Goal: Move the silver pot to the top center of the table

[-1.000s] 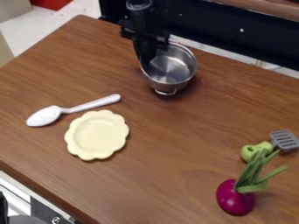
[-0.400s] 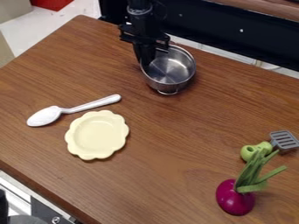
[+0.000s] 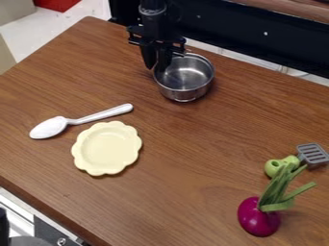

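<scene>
wooden table before black panel, pale floor beyond, gripper spread at rim of silver pot

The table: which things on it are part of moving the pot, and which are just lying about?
Part of the job:
- pot
- arm
- table, the surface it moves over

Just lying about:
- spoon
- plate
- onion
- spatula

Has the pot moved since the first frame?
Yes, slightly. The pot has levelled out, its far rim dropping down the view, away from the back edge of the table.
</scene>
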Tool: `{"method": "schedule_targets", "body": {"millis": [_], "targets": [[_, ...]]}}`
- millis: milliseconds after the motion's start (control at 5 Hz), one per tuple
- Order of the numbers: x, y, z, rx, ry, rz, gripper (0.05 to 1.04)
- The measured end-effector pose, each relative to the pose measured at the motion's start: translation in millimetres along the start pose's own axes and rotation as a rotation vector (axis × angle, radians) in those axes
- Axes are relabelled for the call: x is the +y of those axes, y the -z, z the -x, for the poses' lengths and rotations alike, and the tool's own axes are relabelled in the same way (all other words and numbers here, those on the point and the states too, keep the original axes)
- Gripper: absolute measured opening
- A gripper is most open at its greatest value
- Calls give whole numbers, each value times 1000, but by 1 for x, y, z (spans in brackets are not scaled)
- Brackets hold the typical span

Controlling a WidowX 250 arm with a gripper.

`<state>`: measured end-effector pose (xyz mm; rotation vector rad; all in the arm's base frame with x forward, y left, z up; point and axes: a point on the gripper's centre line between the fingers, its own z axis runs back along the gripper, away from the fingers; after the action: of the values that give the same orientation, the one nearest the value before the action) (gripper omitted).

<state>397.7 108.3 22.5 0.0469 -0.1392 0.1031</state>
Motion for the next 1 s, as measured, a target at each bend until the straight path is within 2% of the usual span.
{"method": "schedule_targets", "body": {"millis": [200, 400, 600, 800, 1000], "targets": [[0, 3, 0, -12, -8, -26, 766], [0, 3, 0, -12, -15, -28, 990], [-1, 7, 6, -2, -35, -24, 999], [-2, -20, 1, -77, -68, -22, 999], [-7, -41, 1, -121, -103, -22, 999]]}}
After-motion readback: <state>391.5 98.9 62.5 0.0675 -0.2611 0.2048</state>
